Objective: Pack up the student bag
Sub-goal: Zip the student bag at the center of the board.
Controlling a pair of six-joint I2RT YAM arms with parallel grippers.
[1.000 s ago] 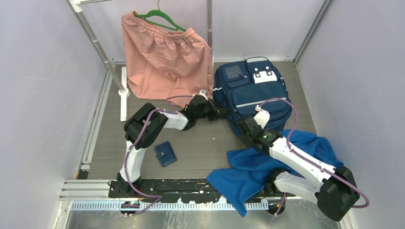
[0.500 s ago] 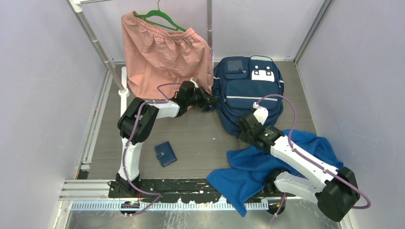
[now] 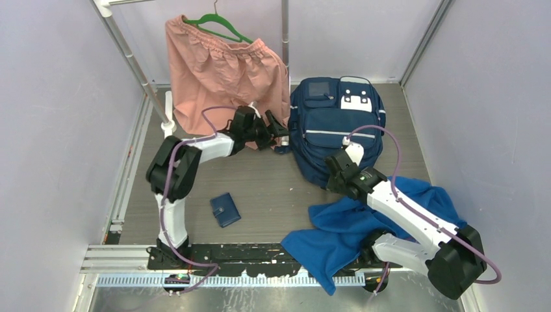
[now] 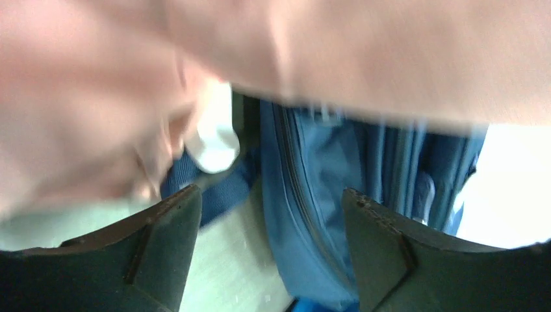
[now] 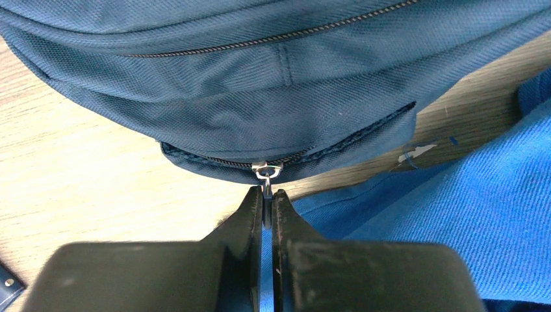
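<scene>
Left gripper (image 3: 273,127) has just let go and sprung wide, backing off to the left side of the student bag (image 3: 334,123), and the bag has swung round squarer since a second ago. Those jaws stand apart with nothing between them, and the pink shorts (image 3: 221,71) hang just left of the bag. Right gripper (image 5: 268,195) stays pinched tight on the zipper pull (image 5: 267,171) at the bag's near edge. Blue cloth (image 3: 351,227) lies just beside that near edge, and the wallet (image 3: 225,209) sits well off to the bag's near left.
</scene>
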